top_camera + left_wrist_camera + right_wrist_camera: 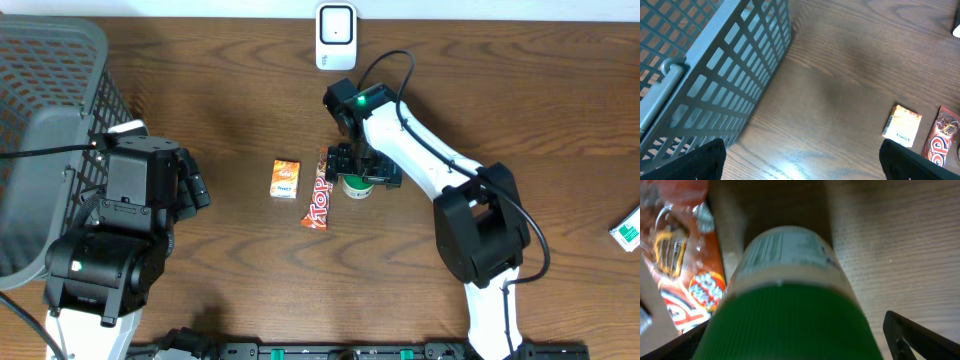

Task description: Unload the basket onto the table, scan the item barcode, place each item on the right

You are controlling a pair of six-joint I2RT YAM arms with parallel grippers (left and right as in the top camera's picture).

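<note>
A small white bottle with a green ribbed cap [356,187] stands upright mid-table. In the right wrist view the cap [790,325] fills the lower frame, with the printed label on the white body [785,250] beyond it. My right gripper [360,172] hangs over the bottle, open, one finger [920,340] standing clear of the cap on the right and the other at the lower left. A white device with a dark square face [335,35] stands at the back edge. My left gripper [195,185] is open over bare wood [802,165], beside the basket.
A small orange box [285,179] and a red candy bar [318,202] lie just left of the bottle. A grey mesh basket [50,130] fills the left side. A blue-green box [627,230] lies at the right edge.
</note>
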